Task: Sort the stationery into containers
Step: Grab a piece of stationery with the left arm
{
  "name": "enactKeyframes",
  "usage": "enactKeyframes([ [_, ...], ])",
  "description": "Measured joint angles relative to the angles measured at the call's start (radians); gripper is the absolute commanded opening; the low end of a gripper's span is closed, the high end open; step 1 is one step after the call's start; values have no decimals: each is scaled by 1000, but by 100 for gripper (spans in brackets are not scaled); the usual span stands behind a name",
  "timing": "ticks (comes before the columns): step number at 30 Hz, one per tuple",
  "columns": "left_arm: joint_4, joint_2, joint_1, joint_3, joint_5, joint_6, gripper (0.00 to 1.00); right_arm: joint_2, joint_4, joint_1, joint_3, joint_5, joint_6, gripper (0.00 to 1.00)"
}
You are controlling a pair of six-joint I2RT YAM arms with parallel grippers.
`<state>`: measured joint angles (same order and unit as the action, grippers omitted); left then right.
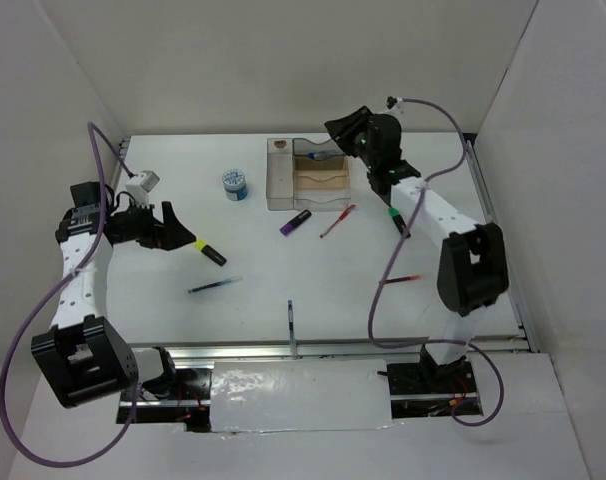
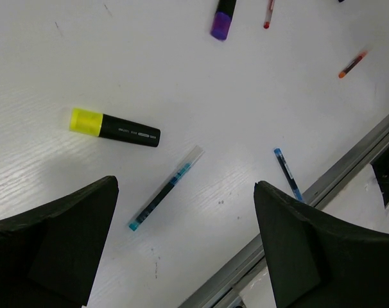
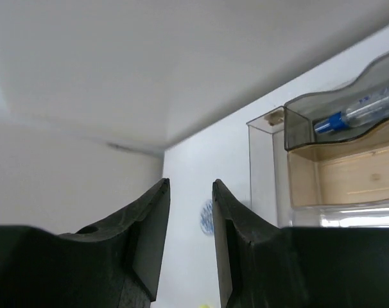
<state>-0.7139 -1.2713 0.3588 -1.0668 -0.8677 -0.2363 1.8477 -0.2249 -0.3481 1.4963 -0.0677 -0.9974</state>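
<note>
The smoky-brown organiser (image 1: 308,178) stands at the back middle, with a clear blue-capped bottle (image 1: 321,157) lying in its rear compartment; both show in the right wrist view, organiser (image 3: 323,160) and bottle (image 3: 358,109). My right gripper (image 1: 340,130) hovers at the organiser's far right corner, jaws a little apart and empty (image 3: 190,186). My left gripper (image 1: 175,232) is wide open and empty (image 2: 185,186), just left of a yellow highlighter (image 1: 209,251) (image 2: 114,128). A blue pen (image 1: 214,286) (image 2: 165,188) lies below it.
A blue-white tub (image 1: 236,185) sits left of the organiser. A purple highlighter (image 1: 296,222) and red pen (image 1: 337,221) lie in front of it. A dark pen (image 1: 292,328) lies by the front rail, another red pen (image 1: 401,279) on the right, a green highlighter (image 1: 394,218) under the right arm.
</note>
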Motion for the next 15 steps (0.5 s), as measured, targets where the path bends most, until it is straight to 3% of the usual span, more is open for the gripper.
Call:
enactKeyframes([
  [2,-24,27,0,-1,8,-8,99,-122,-14,14,-100,86,145,46],
  [6,-50,79,1,9,34,-26,99,-317,45,23,-267,221,394,68],
  [10,-69,133,0,35,55,-29,99,-458,179,8,-389,322,580,64],
  [15,-72,154,0,54,87,-24,99,-595,304,-84,-529,372,716,50],
])
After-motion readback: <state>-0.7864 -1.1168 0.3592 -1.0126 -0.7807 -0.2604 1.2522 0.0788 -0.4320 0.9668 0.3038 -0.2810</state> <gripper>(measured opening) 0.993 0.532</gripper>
